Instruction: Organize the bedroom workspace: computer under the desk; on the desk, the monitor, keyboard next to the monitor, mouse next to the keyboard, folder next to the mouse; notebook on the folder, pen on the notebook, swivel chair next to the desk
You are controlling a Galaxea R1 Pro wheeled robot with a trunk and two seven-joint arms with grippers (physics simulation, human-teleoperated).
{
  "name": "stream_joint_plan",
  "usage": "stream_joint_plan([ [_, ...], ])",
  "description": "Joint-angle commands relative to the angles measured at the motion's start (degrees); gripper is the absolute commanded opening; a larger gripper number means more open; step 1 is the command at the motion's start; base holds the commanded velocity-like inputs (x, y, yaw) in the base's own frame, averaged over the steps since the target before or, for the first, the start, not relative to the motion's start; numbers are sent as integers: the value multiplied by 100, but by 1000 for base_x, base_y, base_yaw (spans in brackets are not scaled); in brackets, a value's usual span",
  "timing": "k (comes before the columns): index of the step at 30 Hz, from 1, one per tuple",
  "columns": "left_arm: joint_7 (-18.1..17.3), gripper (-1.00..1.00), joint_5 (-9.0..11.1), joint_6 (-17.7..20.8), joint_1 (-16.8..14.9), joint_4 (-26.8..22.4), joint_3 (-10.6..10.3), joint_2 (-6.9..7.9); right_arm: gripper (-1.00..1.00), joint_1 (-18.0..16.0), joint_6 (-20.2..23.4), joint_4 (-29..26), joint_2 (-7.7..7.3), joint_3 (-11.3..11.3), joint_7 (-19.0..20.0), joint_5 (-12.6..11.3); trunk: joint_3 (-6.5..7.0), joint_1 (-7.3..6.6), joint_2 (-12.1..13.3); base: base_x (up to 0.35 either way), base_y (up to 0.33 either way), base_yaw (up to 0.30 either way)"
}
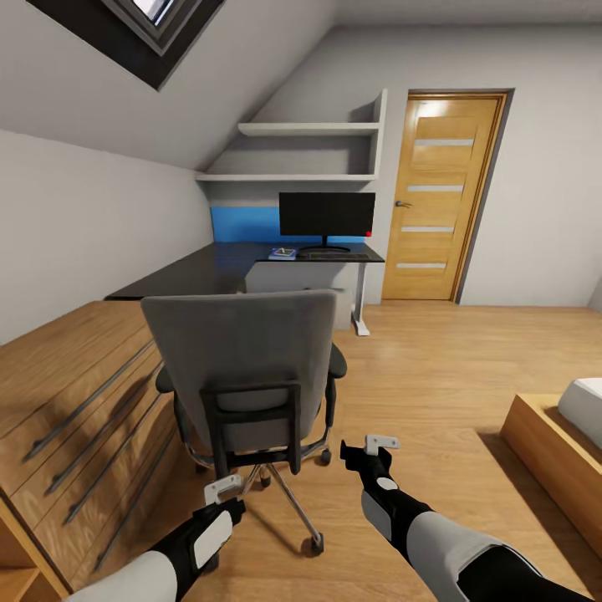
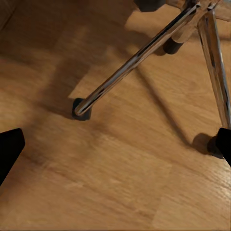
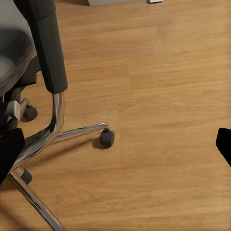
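Observation:
A grey swivel chair (image 1: 242, 368) stands in front of me with its back toward me, so its seat and anything on it are hidden. Beyond it a black monitor (image 1: 326, 215) stands on the dark desk (image 1: 226, 263), with a small blue book-like item (image 1: 283, 253) beside its base. My left gripper (image 1: 221, 493) hangs open behind the chair's base, over a chrome leg (image 2: 139, 57) and a caster (image 2: 82, 108). My right gripper (image 1: 372, 447) is open at the chair's right, close to an armrest post (image 3: 48, 43) and another caster (image 3: 107, 138). Both hold nothing.
A wooden dresser (image 1: 75, 401) with long handles runs along the left wall up to the desk. A wooden door (image 1: 443, 196) stands right of the desk, wall shelves (image 1: 309, 130) above it. A bed frame (image 1: 552, 451) juts in at the right. Bare wood floor (image 1: 418, 359) lies between.

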Motion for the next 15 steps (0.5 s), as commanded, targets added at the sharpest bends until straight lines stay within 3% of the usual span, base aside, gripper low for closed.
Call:
stream_joint_plan([
  [1,49,100,33,-126,-4,31,-41,38,100,-4,-20,3,-2,49,-24,-46,-6,-1,-3,-4,0,0],
  [5,63,100,47,-497,-1,83,-27,162,100,-4,-23,3,-7,42,-24,-44,-6,-1,-3,-2,0,0],
  [7,71,100,149,-660,-3,98,27,290,100,-4,-24,3,-12,39,-24,-44,-6,-1,-3,0,0,0],
  [12,67,100,666,-753,-3,107,256,492,100,-4,-25,3,-15,38,-24,-39,-6,-1,-3,0,0,0],
  [13,73,100,973,-777,-4,109,342,654,100,-4,-25,3,-15,38,-24,-39,-6,-1,-3,0,0,0],
  [15,77,100,1003,-784,-4,109,353,679,100,-4,-25,3,-15,38,-24,-38,-6,-1,-3,0,0,0],
])
